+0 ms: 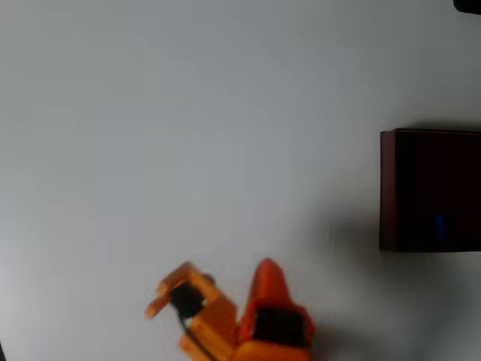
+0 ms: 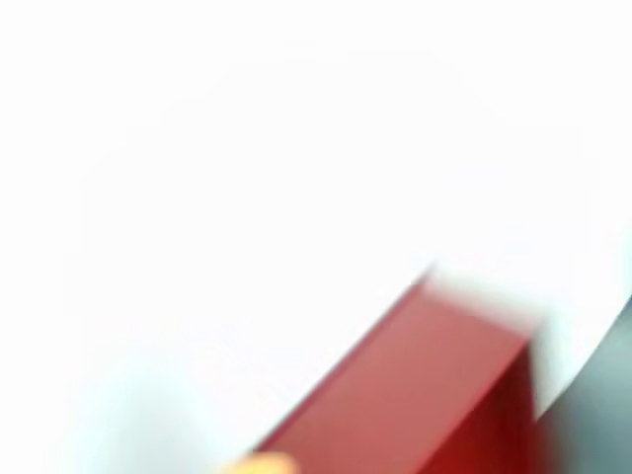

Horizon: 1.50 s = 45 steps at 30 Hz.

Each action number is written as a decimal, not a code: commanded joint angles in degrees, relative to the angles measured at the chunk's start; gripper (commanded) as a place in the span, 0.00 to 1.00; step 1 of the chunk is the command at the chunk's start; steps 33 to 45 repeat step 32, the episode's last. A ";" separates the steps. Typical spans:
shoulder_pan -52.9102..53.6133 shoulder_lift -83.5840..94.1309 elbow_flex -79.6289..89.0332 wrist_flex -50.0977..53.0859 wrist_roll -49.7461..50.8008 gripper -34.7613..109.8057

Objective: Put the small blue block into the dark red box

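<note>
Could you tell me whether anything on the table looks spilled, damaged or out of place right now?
Nothing stands out. The dark red box sits square at the right edge in the overhead view, a faint blue spot, probably the small blue block, inside it. The gripper is well apart.

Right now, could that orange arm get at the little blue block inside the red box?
Probably yes. The blue block lies in the open-topped red box, with nothing over it. The gripper sits apart from the box across bare table, so the way looks free, though it must come over the wall.
</note>
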 commanded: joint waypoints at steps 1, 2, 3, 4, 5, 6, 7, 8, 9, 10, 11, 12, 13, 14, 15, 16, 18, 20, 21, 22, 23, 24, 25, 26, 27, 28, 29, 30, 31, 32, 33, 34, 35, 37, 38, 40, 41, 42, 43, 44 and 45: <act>-13.80 1.41 1.93 0.18 1.76 0.24; -17.49 1.05 3.25 -0.44 1.67 0.24; -21.18 0.79 4.83 -1.32 0.79 0.24; -24.87 0.70 6.77 -2.37 0.09 0.24; -28.21 0.70 8.88 -3.52 -0.44 0.24; -31.55 0.70 11.25 -5.10 -1.32 0.24; -34.63 0.79 13.62 -7.12 -1.85 0.24; -37.44 0.79 16.00 -8.96 -1.93 0.24; -39.99 0.88 18.28 -10.81 -2.29 0.24; -42.01 1.23 20.65 -12.66 -2.99 0.24; -43.86 2.02 22.85 -14.24 -3.60 0.24; -45.35 3.34 24.79 -15.12 -4.31 0.24; -46.23 5.45 26.72 -15.21 -4.57 0.24; -46.58 8.61 28.56 -14.50 -4.92 0.24; -46.67 13.54 30.41 -12.74 -5.45 0.24; -46.67 20.13 32.26 -9.32 -5.45 0.24; -46.58 20.21 33.05 -7.03 -5.19 0.24; -46.14 22.50 35.42 -6.77 -5.45 0.24; -45.00 22.24 36.12 -6.50 -4.31 0.24; -44.91 22.41 36.39 -6.77 -4.48 0.24; -45.09 22.32 36.56 -7.47 -4.75 0.24; -45.00 22.32 36.74 -7.12 -4.48 0.24; -44.91 22.32 36.65 -6.33 -4.04 0.24; -44.91 22.41 36.56 -6.06 -3.69 0.24; -45.09 22.41 36.56 -5.98 -3.52 0.24; -45.09 22.41 36.47 -5.80 -3.43 0.24; -45.00 22.41 36.47 -5.80 -3.25 0.24; -44.82 22.41 36.47 -5.80 -3.34 0.24; -44.82 22.41 36.47 -5.80 -3.43 0.24; -44.82 22.41 36.47 -5.80 -3.52 0.24; -44.82 22.41 36.47 -5.80 -3.52 0.24; -44.82 22.41 36.47 -5.80 -3.52 0.24; -44.82 22.41 36.47 -5.80 -3.52 0.24; -44.82 22.41 36.47 -5.80 -3.52 0.24; -44.82 22.41 36.47 -5.80 -3.52 0.24; -44.82 22.41 36.47 -5.80 -3.52 0.24; -44.82 22.41 36.47 -5.80 -3.52 0.24; -44.82 22.41 36.47 -5.80 -3.52 0.24; -44.82 22.41 36.47 -5.80 -3.52 0.24; -44.82 22.41 36.47 -5.80 -3.52 0.24; -44.82 22.41 36.47 -5.80 -3.52 0.24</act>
